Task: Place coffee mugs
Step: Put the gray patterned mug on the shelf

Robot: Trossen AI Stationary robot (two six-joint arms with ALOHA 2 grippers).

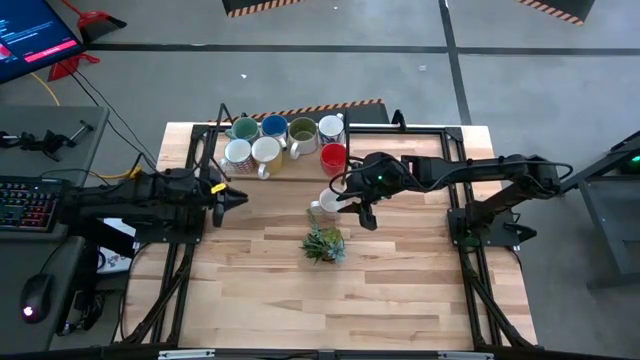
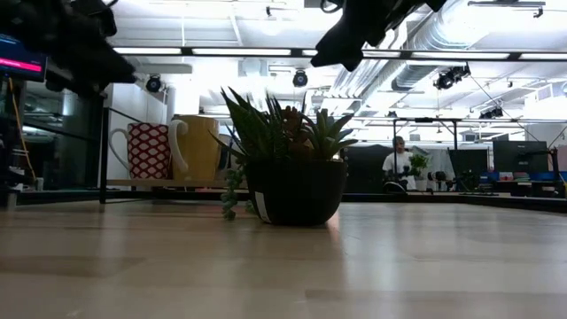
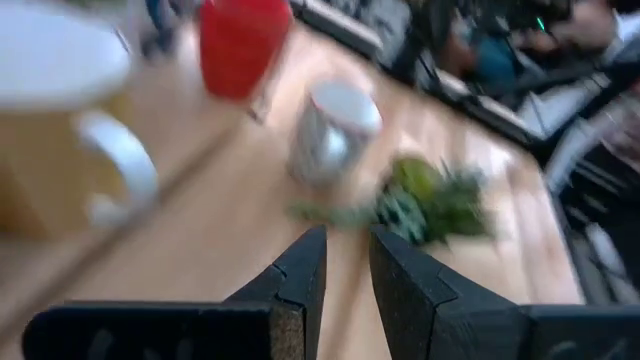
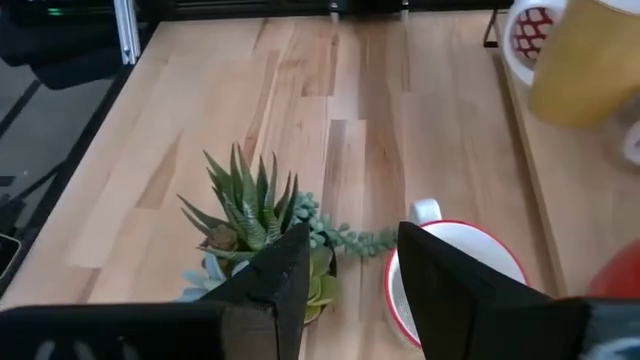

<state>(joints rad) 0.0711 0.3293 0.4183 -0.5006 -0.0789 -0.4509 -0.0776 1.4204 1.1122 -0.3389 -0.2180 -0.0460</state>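
Note:
Several coffee mugs stand in two rows on a raised board [image 1: 296, 170] at the table's far edge: teal [image 1: 244, 128], blue [image 1: 274, 127], olive [image 1: 302, 130], white [image 1: 331, 127], two pale ones [image 1: 252, 153] and red [image 1: 333, 157]. One white mug with a red rim [image 4: 455, 262] stands upright on the table [image 1: 326, 201]. My right gripper [image 4: 345, 270] hangs open above it, one finger over its rim, clear of it in the low view [image 2: 354, 35]. My left gripper [image 3: 347, 270] is moving at the table's left [image 1: 235, 197], its fingers slightly apart with nothing between them.
A small spiky green plant in a dark pot [image 1: 324, 244] stands just in front of the lone mug, and hides it in the low view [image 2: 292, 177]. Bare wooden tabletop [image 1: 400, 290] lies toward the near edge. Black frame rails [image 1: 460, 180] border the table.

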